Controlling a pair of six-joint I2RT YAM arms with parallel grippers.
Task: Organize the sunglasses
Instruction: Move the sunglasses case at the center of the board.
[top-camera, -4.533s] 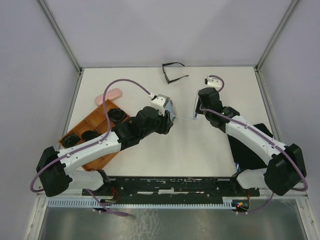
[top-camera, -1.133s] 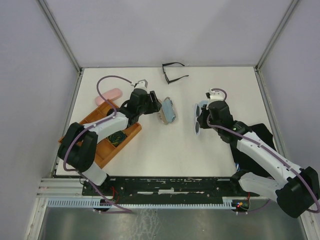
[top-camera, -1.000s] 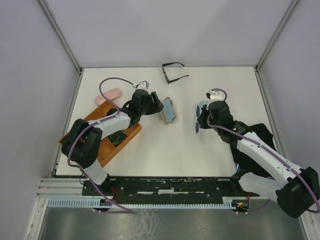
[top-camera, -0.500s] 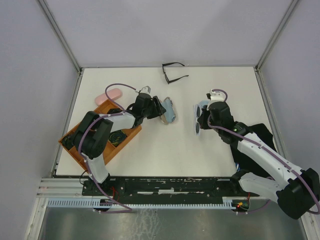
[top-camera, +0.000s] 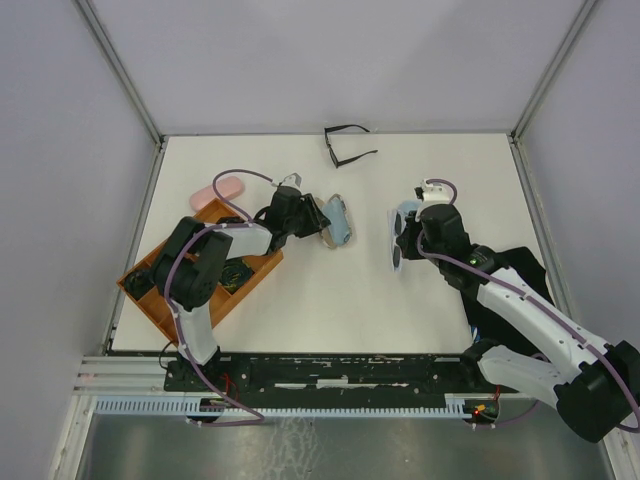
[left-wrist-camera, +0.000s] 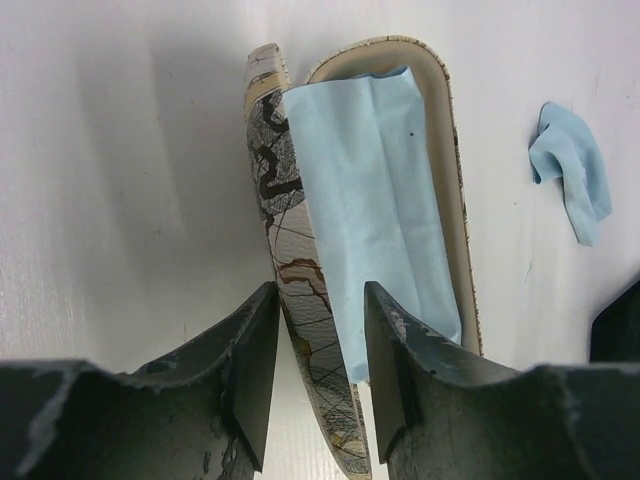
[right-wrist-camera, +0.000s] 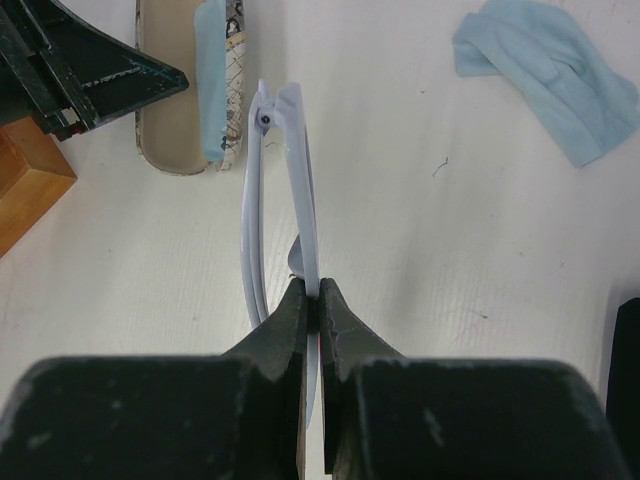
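A patterned case (top-camera: 337, 220) lies open on the table, a pale-blue cloth inside it. My left gripper (top-camera: 320, 222) (left-wrist-camera: 315, 300) stands open astride the case's raised lid (left-wrist-camera: 283, 230), with a gap still showing at the right finger. My right gripper (top-camera: 403, 240) (right-wrist-camera: 318, 295) is shut on pale-framed sunglasses (right-wrist-camera: 300, 190) (top-camera: 395, 245), held on edge just right of the case (right-wrist-camera: 185, 90). Thin black-framed sunglasses (top-camera: 345, 145) lie unfolded at the far edge. Dark sunglasses (top-camera: 237, 272) sit in the orange tray (top-camera: 160, 300).
A pink case (top-camera: 222, 187) lies beyond the tray. A light-blue cloth (right-wrist-camera: 550, 65) (left-wrist-camera: 570, 170) is crumpled on the table near my right wrist. A black cloth (top-camera: 515, 290) lies under the right arm. Walls close in the table on three sides.
My left arm has swung in toward the patterned case and its jaws have narrowed around the lid. The right gripper with the pale sunglasses has moved toward the near edge.
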